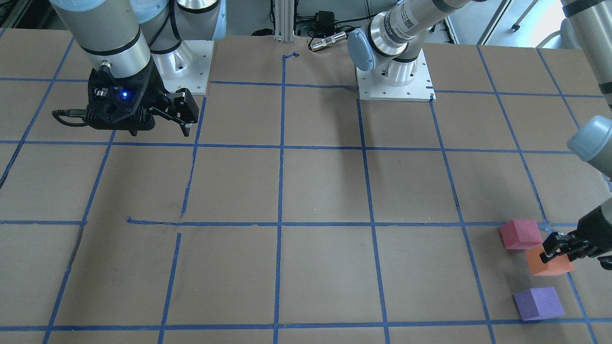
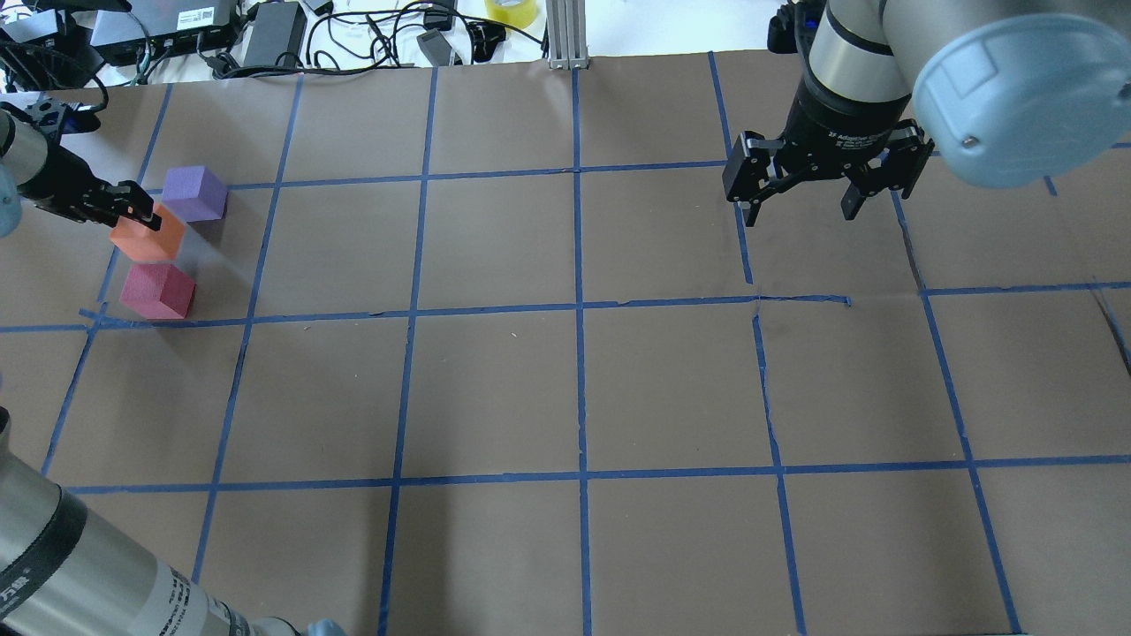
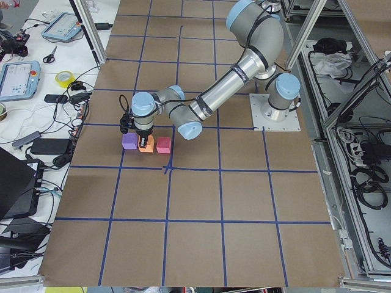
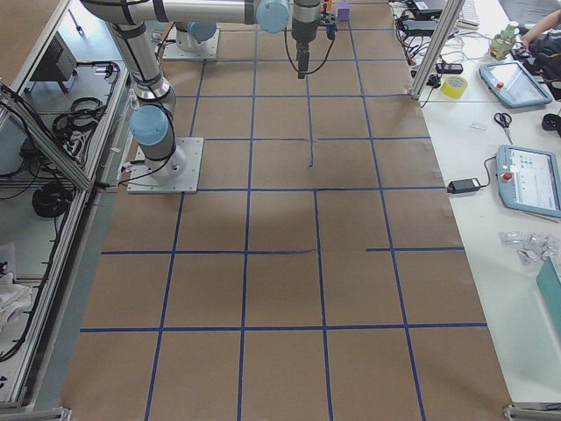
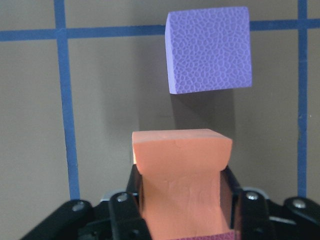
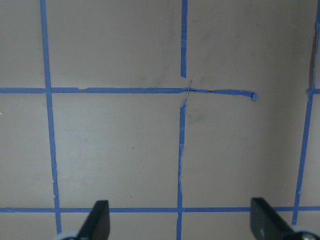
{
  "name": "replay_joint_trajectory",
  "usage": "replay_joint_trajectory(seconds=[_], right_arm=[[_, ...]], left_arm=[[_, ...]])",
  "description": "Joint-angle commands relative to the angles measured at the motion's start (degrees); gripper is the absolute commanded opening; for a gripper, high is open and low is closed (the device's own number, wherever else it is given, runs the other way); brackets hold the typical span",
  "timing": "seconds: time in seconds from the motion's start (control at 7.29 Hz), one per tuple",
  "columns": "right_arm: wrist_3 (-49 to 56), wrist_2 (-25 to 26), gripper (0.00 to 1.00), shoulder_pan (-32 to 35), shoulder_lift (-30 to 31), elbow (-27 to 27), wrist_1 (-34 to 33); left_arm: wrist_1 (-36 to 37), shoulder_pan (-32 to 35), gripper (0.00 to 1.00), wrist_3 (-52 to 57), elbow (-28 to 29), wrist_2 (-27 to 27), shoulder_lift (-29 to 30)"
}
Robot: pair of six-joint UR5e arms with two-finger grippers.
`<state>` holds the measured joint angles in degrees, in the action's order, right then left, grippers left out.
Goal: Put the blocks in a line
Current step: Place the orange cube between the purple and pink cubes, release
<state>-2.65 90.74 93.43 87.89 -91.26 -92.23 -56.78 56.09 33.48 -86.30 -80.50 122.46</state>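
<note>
My left gripper (image 2: 134,208) is shut on the orange block (image 2: 150,237), which is pinched between its fingers in the left wrist view (image 5: 180,155). The block hangs clear above the table. The purple block (image 2: 194,194) lies just beyond it, apart from it, also in the left wrist view (image 5: 209,49). The pinkish-red block (image 2: 157,291) lies close on its near side. From the front the three read pinkish-red (image 1: 520,234), orange (image 1: 551,263), purple (image 1: 539,303). My right gripper (image 2: 800,212) hangs open and empty over the far right of the table.
The brown table (image 2: 583,389) carries a grid of blue tape lines. Cables, power bricks and a yellow tape roll (image 2: 511,11) lie beyond its far edge. The arm bases (image 1: 394,79) stand at the robot's side.
</note>
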Motion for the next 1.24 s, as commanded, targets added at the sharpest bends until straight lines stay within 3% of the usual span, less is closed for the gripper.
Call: replay_joint_trajectory(seconds=[0.0, 0.96, 1.1], right_arm=[[-0.1, -0.2, 1.0, 0.0, 0.0, 0.0, -0.4], [-0.7, -0.3, 1.0, 0.0, -0.1, -0.1, -0.3], [-0.7, -0.3, 1.0, 0.1, -0.1, -0.1, -0.7]], left_arm=[[0.4, 0.1, 0.0, -2.2, -1.1, 3.3, 0.9], [0.3, 0.0, 0.0, -0.9, -1.4, 1.4, 1.2], [0.2, 0.0, 0.58, -1.0, -1.6, 1.5, 1.4]])
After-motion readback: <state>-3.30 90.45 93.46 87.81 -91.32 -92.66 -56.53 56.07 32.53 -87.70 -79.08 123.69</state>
